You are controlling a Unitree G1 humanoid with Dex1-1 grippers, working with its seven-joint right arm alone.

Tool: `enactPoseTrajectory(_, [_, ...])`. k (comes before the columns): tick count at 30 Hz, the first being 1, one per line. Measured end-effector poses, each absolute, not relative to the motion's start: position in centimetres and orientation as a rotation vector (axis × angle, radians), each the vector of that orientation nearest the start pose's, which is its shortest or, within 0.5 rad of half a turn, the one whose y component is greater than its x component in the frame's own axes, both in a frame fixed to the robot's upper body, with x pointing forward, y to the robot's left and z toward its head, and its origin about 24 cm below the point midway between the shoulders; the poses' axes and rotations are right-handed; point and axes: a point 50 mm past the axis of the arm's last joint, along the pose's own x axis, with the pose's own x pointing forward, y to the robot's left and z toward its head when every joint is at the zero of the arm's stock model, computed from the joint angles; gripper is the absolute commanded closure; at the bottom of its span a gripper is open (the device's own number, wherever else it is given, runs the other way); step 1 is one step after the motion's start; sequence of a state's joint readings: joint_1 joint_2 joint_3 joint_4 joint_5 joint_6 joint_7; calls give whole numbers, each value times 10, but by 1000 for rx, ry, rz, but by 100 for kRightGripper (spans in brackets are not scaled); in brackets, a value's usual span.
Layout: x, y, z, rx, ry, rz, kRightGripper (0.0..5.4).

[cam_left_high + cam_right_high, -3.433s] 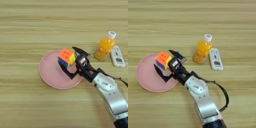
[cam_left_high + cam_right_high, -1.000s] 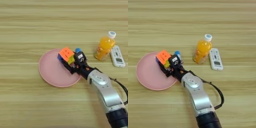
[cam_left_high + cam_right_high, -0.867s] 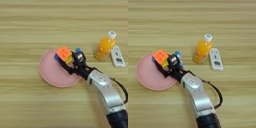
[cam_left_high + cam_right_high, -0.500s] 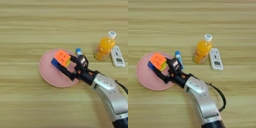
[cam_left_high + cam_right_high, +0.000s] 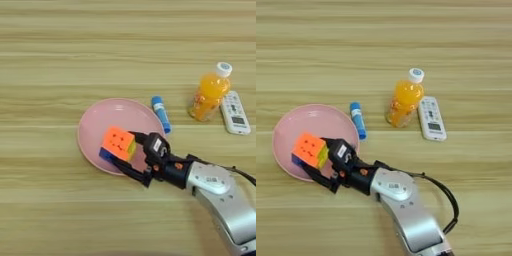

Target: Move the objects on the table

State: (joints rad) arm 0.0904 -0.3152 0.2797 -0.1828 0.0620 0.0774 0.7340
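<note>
The multicoloured puzzle cube point(image 5: 117, 143), orange face up, sits over the front part of the pink round plate point(image 5: 107, 117). My right gripper point(image 5: 122, 148) reaches in from the right and is shut on the cube, one black finger at its right side and the other under its near edge. A blue-and-white marker-like tube point(image 5: 161, 114) lies just off the plate's right rim. Further right stand the orange juice bottle point(image 5: 210, 92) with its white cap and the small white remote point(image 5: 235, 112). The right eye view shows the same cube point(image 5: 310, 149) and gripper point(image 5: 315, 156).
My silver forearm point(image 5: 220, 190) crosses the table's front right, trailing a black cable point(image 5: 448, 200). The wood-grain table point(image 5: 60, 55) stretches wide behind and to the left of the plate.
My gripper has carried the cube from the plate's right side toward its front left. The marker tube, hidden behind the gripper before, now shows beside the plate.
</note>
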Motion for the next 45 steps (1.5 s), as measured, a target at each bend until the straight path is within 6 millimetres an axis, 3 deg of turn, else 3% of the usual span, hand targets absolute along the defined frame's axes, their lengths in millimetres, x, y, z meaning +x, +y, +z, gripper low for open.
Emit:
enactPoseTrajectory(9, [203, -110, 36, -204, 133, 1015, 6])
enactPoseTrajectory(15, [206, -111, 37, -191, 122, 990, 6])
enactPoseTrajectory(21, [213, -112, 56, -73, 17, 943, 6])
enactPoseTrajectory(31, [209, -111, 82, 33, -112, 1006, 6])
enactPoseTrajectory(45, [220, -107, 67, -236, -122, 883, 6])
